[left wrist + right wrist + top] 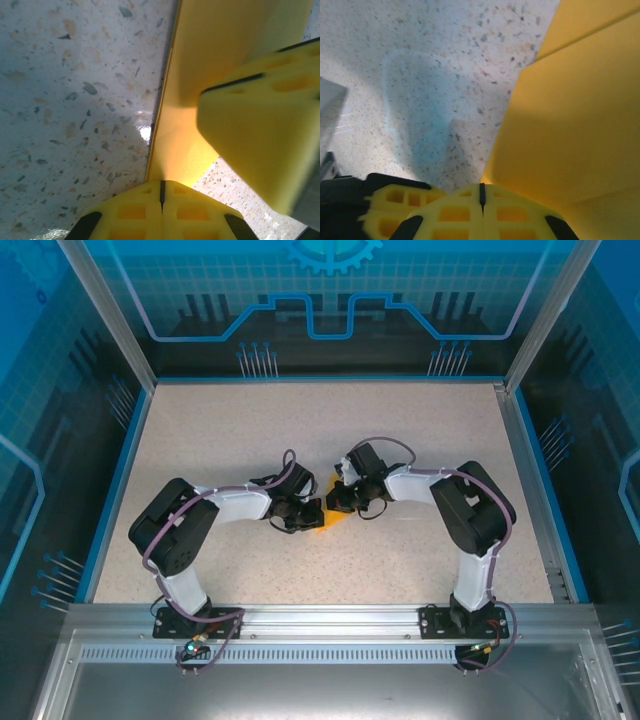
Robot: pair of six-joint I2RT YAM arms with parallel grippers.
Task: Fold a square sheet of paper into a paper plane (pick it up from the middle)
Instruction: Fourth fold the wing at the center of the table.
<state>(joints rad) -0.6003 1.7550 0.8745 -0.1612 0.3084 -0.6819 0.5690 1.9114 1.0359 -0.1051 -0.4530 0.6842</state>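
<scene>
Two robot arms are seen meeting at the middle of a speckled, stone-patterned tabletop [230, 430], where one thin bright-orange sheet of paper [570, 115] is lying between them. The sheet is shown partly folded, with smooth matte layers overlapping and straight, crisp edges. The left claw [161, 192] is closed, its two yellow, grid-moulded fingertips pressed together along a narrow seam, and the paper's long edge is met at that seam. The right claw [481, 195] is likewise shut, with a corner of the sheet reaching its seam. Whether the paper is pinched or merely touched by either claw cannot be told. A glossy highlight is caught on the tabletop beside the fold.
</scene>
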